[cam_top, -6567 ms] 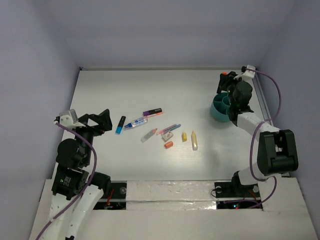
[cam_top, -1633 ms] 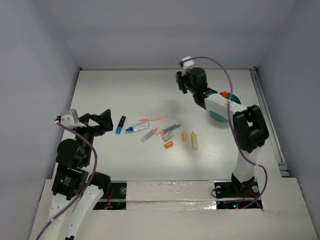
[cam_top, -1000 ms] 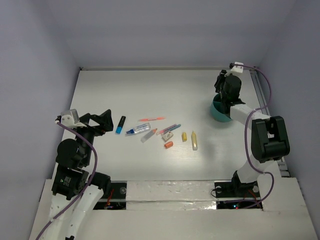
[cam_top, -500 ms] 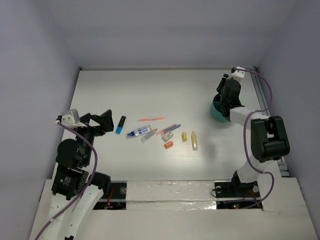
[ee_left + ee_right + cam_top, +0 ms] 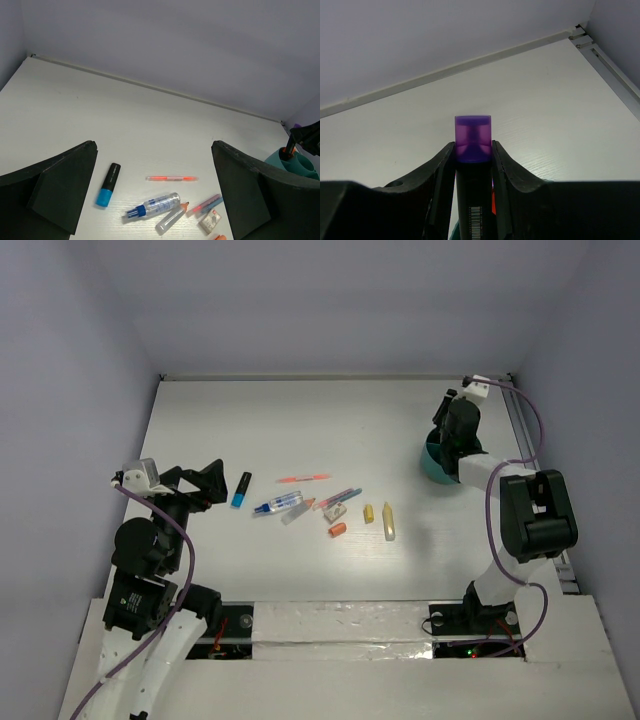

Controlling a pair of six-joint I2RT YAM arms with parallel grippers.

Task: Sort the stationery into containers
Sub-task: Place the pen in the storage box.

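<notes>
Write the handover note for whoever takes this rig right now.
Left gripper: open, empty, hovering left of the loose stationery.
Right gripper: shut on the purple marker, over the teal organiser at far right.
Done: orange highlighter stands in the organiser.
Left: drop the marker in, then clear the table: blue-capped highlighter, thin pink pen, blue-white pen, white eraser, orange stub, yellow markers, a few others.

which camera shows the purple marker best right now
The right wrist view: the purple-capped black marker stands clamped in the right tool, filling the centre. In the top external view the right arm hides it above the round teal plastic organiser. The left wrist view shows that spot tiny at its right edge, marker indistinct.
</notes>
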